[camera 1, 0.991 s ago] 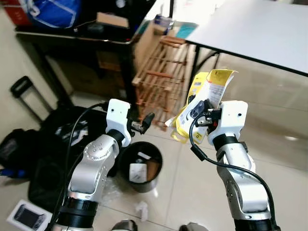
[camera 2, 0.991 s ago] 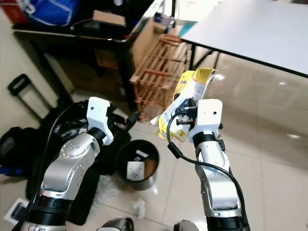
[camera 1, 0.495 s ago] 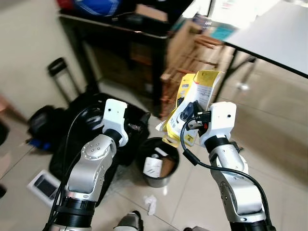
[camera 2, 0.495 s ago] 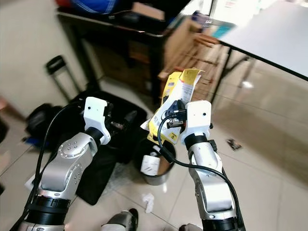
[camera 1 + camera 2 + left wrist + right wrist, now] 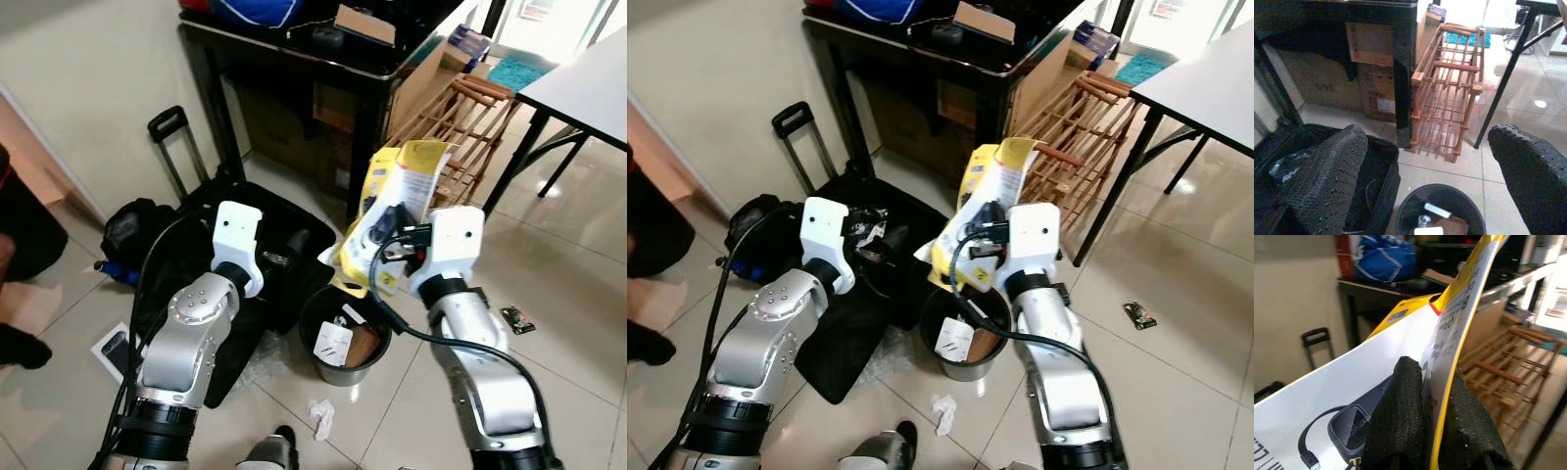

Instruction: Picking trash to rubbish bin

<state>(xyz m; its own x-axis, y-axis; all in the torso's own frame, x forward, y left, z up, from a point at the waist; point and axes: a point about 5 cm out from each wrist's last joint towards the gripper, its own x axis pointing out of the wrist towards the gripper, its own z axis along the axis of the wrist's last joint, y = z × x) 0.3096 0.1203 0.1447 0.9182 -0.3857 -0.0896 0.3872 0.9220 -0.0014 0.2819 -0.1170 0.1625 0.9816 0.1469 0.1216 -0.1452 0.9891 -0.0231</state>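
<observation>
- Packaging [image 5: 402, 211], yellow and white, stood upright, pinched between the right gripper's [image 5: 397, 235] fingers.
- Bin [image 5: 345, 335] sat below and slightly left of it.
- Left gripper [image 5: 279, 257] hung empty, fingers apart.

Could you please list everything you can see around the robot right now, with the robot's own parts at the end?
Package: one, yellow and white, flat, held up above the bin.
Bin: one, black, round, on the floor between the arms, with paper and cardboard inside.
Crumpled tissue: one, white, on the floor near the bin.
Suitcase: one, black, lying open on the floor left of the bin.
Wooden rack: one, light brown, leaning by the black table.
Black table: one, against the wall, boxes beneath.
White table: one, black legs, on the right.
Small dark item: one, on the right-hand tiles.
Left gripper: jaws open, empty, left of the bin.
Right gripper: jaws shut on the package.
</observation>
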